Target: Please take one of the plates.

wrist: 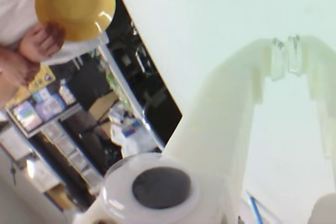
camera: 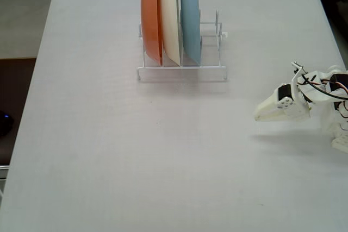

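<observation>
Fixed view, near to far. White arm at right edge, mid-frame, its gripper (camera: pixel 261 114) low over the bare table (camera: pixel 109 150), pointing left, well apart from the rack. Wrist view: fingertips of the gripper (wrist: pixel 286 56) meet at upper right; closed, holding nothing. Farther up, top centre, white wire rack (camera: pixel 209 71) holds three plates on edge: orange plate (camera: pixel 150 17) leftmost, cream-white plate (camera: pixel 170 17) in the middle, light blue plate (camera: pixel 191 17) rightmost.
</observation>
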Robot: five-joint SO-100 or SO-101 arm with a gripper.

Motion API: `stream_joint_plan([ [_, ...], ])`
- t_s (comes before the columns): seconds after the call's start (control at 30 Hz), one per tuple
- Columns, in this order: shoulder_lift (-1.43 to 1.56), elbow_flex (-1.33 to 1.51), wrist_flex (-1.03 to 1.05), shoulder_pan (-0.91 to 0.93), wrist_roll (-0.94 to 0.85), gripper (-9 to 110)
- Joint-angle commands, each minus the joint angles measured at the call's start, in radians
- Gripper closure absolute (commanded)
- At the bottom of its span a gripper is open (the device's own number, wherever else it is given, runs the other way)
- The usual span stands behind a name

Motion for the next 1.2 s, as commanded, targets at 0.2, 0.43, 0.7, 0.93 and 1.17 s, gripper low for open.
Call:
stream_joint_plan([
  [0.2,0.014,-0.002,0.014,-0.026,0.012,102],
  [0.43,0.014,-0.002,0.014,-0.026,0.015,102],
  [0.7,0.014,-0.002,0.009,-0.026,-0.005,102],
  [0.93,0.014,-0.002,0.012,-0.026,-0.002,102],
  [1.17,0.014,-0.002,0.014,-0.026,-0.002,102],
])
